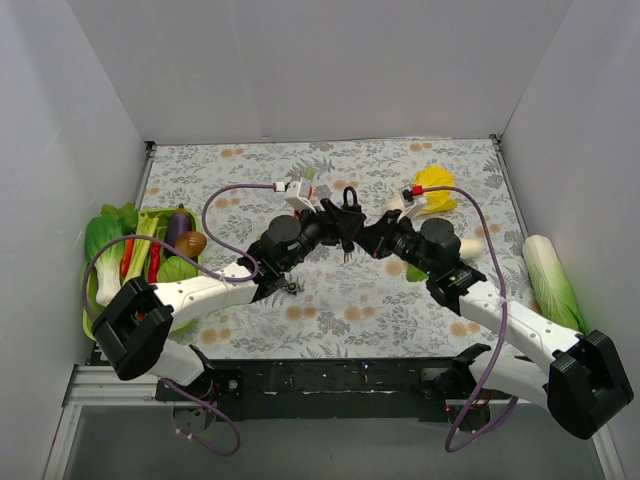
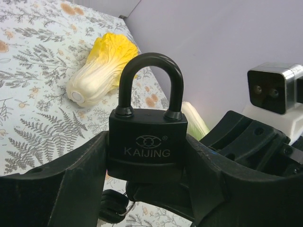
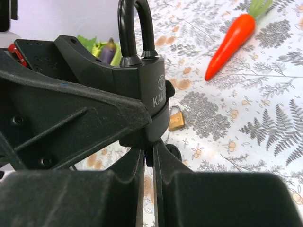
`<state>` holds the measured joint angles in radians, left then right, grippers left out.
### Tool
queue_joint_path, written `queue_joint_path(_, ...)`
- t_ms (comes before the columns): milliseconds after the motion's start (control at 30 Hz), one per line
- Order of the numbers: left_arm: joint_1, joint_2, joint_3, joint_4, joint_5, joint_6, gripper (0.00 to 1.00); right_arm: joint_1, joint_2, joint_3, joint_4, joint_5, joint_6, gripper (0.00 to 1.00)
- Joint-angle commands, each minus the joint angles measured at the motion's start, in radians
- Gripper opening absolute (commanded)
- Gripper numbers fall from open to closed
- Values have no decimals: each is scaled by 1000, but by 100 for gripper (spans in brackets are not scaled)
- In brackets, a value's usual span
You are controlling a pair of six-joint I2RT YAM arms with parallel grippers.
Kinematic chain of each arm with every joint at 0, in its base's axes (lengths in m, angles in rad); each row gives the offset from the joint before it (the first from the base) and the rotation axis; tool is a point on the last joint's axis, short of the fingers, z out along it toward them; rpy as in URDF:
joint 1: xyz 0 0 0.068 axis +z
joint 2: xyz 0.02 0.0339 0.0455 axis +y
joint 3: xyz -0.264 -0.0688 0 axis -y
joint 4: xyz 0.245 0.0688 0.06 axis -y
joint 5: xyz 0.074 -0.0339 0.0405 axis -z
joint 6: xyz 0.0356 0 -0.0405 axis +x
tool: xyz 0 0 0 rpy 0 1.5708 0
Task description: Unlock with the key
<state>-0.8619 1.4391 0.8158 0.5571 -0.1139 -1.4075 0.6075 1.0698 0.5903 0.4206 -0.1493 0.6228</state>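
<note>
White-walled booth, table point(image 1: 250, 330) covered in a fern-and-flower print cloth. Both arms meet over the middle of the table, a bit toward the far edge.

Black padlock point(image 2: 147, 142) is off the surface there, upright, shackle on top and seated in the body. "KAIJING" faces the left wrist cam.

Left gripper point(image 2: 147, 165): fingers point(image 2: 80, 179) clamped on the two narrow sides of the padlock body, firm contact both sides.

Right gripper point(image 3: 149, 184): comes in from the opposite side, sits directly under the padlock base. Fingers point(image 3: 199, 198) pressed almost together, only a thin slit between them. Can't make out what's in the slit. A black-headed key on a metal ring point(image 2: 113, 208) hangs just under the lock body in the left wrist view.

Other stuff:
- yellow cabbage point(image 1: 436, 188) near the far right corner
- green-and-white cabbage point(image 1: 548, 280) along the right edge
- pile of greens point(image 1: 110, 240) with red chillies point(image 1: 153, 262) and an eggplant point(image 1: 178, 228) along the left edge
- carrot point(image 3: 233, 40) flat on the cloth
- small brass padlock point(image 3: 176, 119) on the cloth below the grippers, apart from the black one
</note>
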Motion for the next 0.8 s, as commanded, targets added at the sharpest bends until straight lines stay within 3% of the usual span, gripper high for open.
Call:
queue_joint_path(0,-42,-101,-49,-5,240,15,0,-87,-53,42,317,174,44,1)
queue_joint_path(500,-42,-174,-60,101,356,-5,0,-133,-82,55,376,33,137,1)
queue_joint_path(767,-42,-164,-53,96,364,-5,0,-137,-94,57,353,42,120,1)
